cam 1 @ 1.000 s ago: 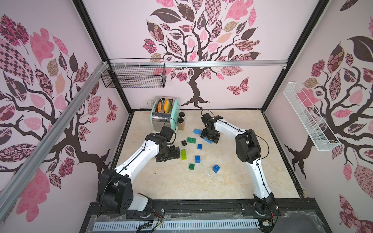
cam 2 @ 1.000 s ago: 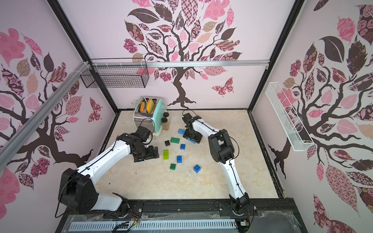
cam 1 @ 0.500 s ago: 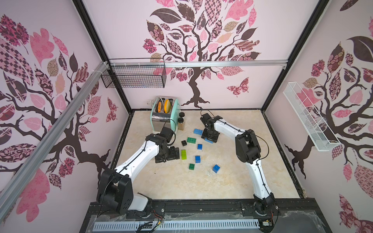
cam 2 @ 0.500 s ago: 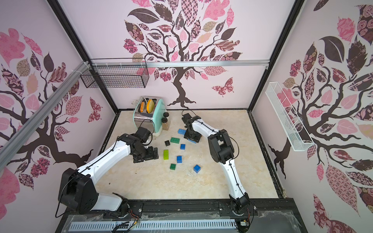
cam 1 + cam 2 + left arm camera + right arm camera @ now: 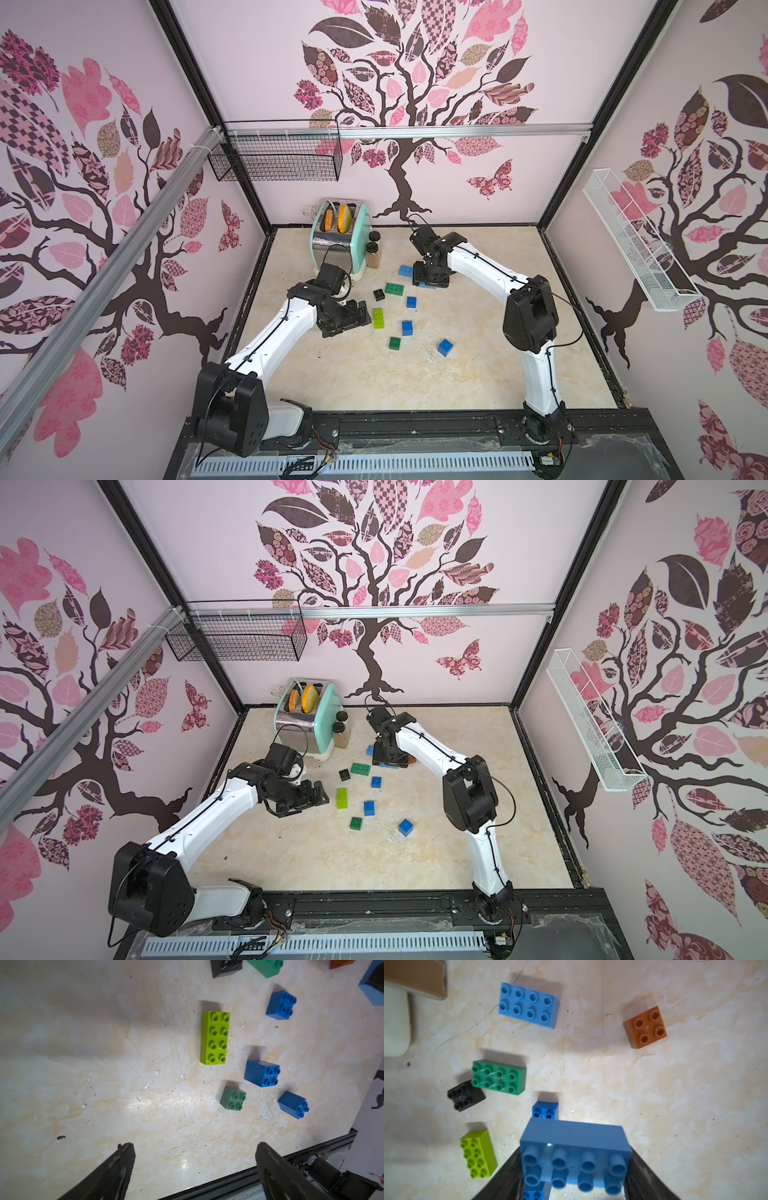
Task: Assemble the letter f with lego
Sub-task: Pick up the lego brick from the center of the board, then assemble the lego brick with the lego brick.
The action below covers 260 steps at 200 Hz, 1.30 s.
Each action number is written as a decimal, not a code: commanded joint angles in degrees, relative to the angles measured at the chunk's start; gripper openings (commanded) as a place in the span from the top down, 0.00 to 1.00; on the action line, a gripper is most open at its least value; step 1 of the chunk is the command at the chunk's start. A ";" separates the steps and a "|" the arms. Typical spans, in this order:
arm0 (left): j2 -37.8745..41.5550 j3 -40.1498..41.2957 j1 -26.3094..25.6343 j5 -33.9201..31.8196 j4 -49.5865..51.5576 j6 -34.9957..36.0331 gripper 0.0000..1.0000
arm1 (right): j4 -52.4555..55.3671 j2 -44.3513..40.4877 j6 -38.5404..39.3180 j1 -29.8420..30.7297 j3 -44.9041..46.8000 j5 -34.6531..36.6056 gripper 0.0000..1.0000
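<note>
Blue square brick [image 5: 445, 347]: nearest of the lego, lower centre of the frame in both top views, alone on the desk [image 5: 478, 395].
Dark green square brick [image 5: 394, 343]: left of it in the frame, apart.
Second blue square brick [image 5: 407, 327]: just above the dark green square, not touching.
Lime oblong brick [image 5: 378, 318]: flat, studs up, left of that blue one.
Left claw [image 5: 195, 1147]: spread wide, nothing between its fingers; just left of the lime brick.
Third blue square brick [image 5: 411, 302]: centre of the frame.
Black square brick [image 5: 378, 294]: at a corner of the dark green oblong brick [image 5: 394, 289].
Right claw [image 5: 576, 1149]: closed on the short ends of the held light-blue oblong brick [image 5: 575, 1136].
Loose light-blue oblong brick [image 5: 406, 271]: just left of the right claw.
Orange-brown square brick [image 5: 411, 759]: peeks out right of that claw in a top view.
Toaster [image 5: 340, 237]: farthest, upper centre, two jars [image 5: 372, 249] beside it.
</note>
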<state>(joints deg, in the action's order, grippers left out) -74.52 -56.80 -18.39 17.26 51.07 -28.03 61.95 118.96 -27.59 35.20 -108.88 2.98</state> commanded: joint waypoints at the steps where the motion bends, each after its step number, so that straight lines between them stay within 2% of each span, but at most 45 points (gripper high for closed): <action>1: 4.77 3.04 0.20 5.89 -6.70 -0.57 0.05 | 1.61 -3.03 2.96 1.99 1.48 -2.16 0.42; 31: 7.39 3.65 0.16 7.59 -3.10 -1.19 0.05 | 1.83 -6.13 2.68 4.03 4.11 -5.61 0.42; 79: 14.80 11.95 0.20 9.85 -8.40 -4.02 0.06 | -0.38 -9.11 0.31 7.51 10.49 -6.40 0.42; 97: 14.32 10.38 0.03 10.52 -5.92 -2.84 0.08 | -1.17 -10.03 -1.42 10.03 13.06 -5.36 0.42; 122: 14.68 11.43 -0.16 8.03 -6.84 -4.39 0.08 | -4.16 -10.98 -3.65 12.80 16.33 -4.11 0.42; 169: 14.29 12.74 -0.18 3.36 -6.84 -6.24 0.07 | -5.20 -10.46 -6.22 13.49 17.28 -3.19 0.42; 260: 13.00 13.00 -0.15 4.19 -7.96 -5.73 0.07 | -7.29 -6.51 -7.07 14.11 17.59 -3.11 0.41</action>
<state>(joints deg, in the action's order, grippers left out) -60.97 -44.42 -18.41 21.67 44.71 -34.13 55.31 111.15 -34.09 48.95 -90.96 -1.21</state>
